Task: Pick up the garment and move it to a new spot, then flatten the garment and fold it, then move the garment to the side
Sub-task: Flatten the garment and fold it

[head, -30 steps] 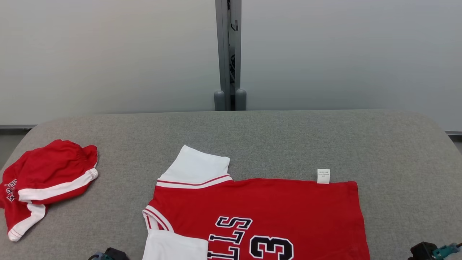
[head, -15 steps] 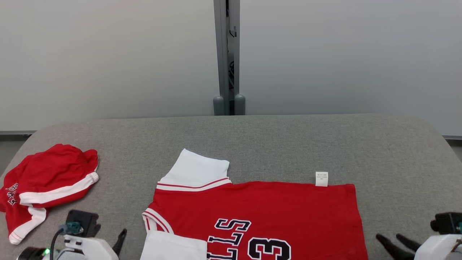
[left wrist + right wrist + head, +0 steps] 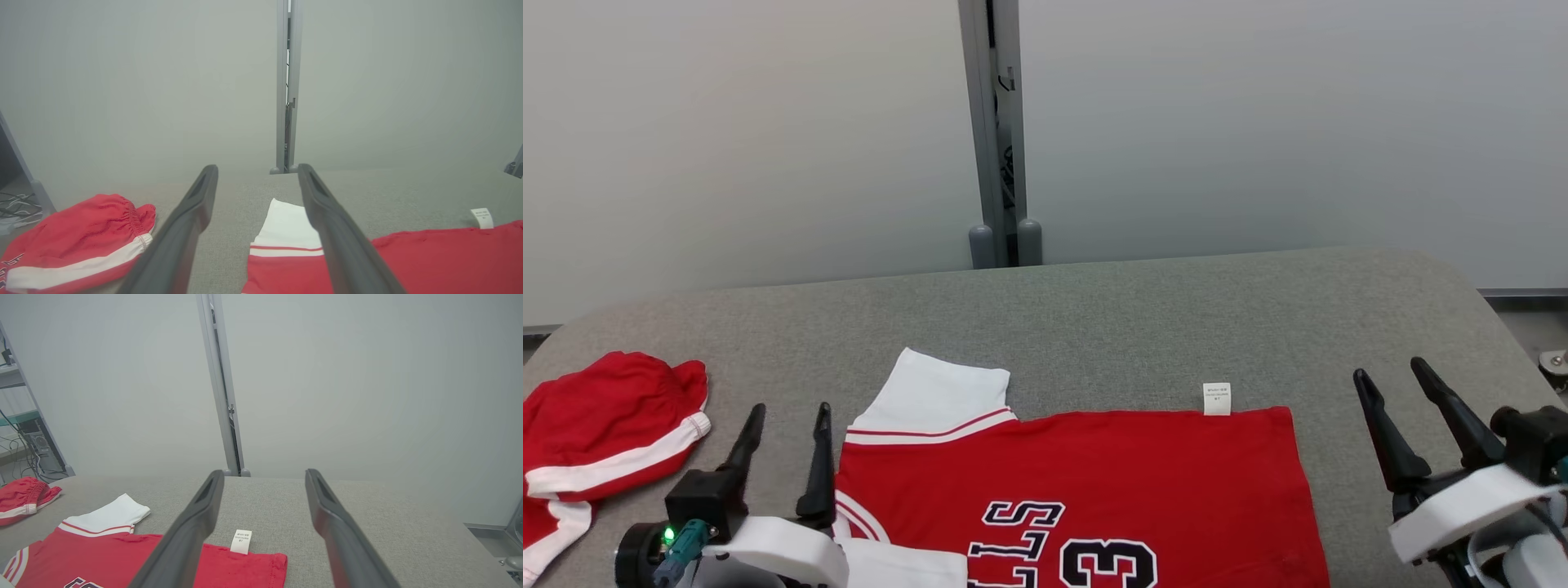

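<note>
A red jersey (image 3: 1086, 474) with white sleeves, black-and-white lettering and a "3" lies flat on the grey table (image 3: 1094, 318), its far edge carrying a small white label (image 3: 1217, 398). The jersey (image 3: 429, 261) also lies low in the left wrist view and at the lower left of the right wrist view (image 3: 122, 555). My left gripper (image 3: 788, 412) stands open just left of the jersey's white sleeve (image 3: 939, 396), nothing between its fingers. My right gripper (image 3: 1392, 376) is open to the right of the jersey's hem, above bare table, also empty.
Red shorts (image 3: 600, 445) with a white stripe lie bunched at the table's left edge. Behind the table stands a pale wall with a grey vertical post (image 3: 995, 131). Bare grey surface stretches beyond the jersey and to its right.
Both arms have risen into view from the bottom edge, fingers now pointing up on either side of the jersey. The camera has shifted, sliding the whole scene leftward.
</note>
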### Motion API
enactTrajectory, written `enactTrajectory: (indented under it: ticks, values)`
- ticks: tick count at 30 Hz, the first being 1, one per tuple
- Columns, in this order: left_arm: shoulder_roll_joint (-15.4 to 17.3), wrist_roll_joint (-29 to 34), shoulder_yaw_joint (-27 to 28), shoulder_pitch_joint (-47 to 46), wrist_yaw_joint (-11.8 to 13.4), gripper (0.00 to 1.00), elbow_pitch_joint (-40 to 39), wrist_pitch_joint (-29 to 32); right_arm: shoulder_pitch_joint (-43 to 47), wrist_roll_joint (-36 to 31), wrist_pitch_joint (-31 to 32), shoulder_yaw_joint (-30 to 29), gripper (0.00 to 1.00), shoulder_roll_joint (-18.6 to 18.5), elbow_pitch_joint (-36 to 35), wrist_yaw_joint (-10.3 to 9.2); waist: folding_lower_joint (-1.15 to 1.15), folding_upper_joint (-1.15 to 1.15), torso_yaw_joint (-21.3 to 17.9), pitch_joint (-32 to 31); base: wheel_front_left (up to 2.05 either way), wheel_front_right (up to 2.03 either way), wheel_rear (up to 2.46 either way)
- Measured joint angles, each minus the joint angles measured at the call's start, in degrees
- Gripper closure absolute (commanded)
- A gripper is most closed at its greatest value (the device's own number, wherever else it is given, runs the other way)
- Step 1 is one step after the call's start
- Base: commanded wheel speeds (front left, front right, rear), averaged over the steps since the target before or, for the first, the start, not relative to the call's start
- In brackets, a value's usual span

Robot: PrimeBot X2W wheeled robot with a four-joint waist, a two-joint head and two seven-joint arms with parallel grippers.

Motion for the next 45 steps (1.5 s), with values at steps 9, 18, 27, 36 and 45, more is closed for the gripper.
enactTrajectory:
  ticks: [9, 18, 27, 36, 45]
  values:
    - [-8.56, 4.78, 7.6, 2.75, -3.74, 0.0, -2.52, -1.51, 11.11, -18.58, -0.01, -10.24, 0.0, 11.59, -11.24, 0.0, 0.0, 0.0, -1.12, 0.98, 0.0, 0.0, 0.0]
    - [-11.34, 12.62, 11.04, 5.78, -5.9, 0.0, -2.21, -1.51, 12.43, -23.08, -0.01, -11.31, 0.0, 13.92, -10.38, 0.0, 0.0, 0.0, -1.3, 1.65, 0.0, 0.0, 0.0]
    - [-11.56, 13.15, 10.03, 6.57, -6.26, 0.0, -0.49, -1.51, 12.26, -23.82, -0.01, -12.72, 0.0, 15.61, -10.14, 0.0, 0.0, 0.0, -0.82, 1.79, 0.0, 0.0, 0.0]
    - [-11.59, 13.05, 8.57, 5.99, -6.95, 0.0, -0.32, -1.51, 9.2, -22.48, -0.01, -13.07, 0.0, 13.65, -6.19, 0.0, 0.0, 0.0, -0.17, 4.04, 0.0, 0.0, 0.0]
    - [-11.61, 14.4, 7.79, 4.58, -8.25, 0.0, 0.09, -1.51, -0.31, -15.45, 0.0, -8.27, 0.0, 8.79, 10.89, 0.01, 0.0, 0.0, 1.63, 7.11, 0.0, 0.0, 0.0]
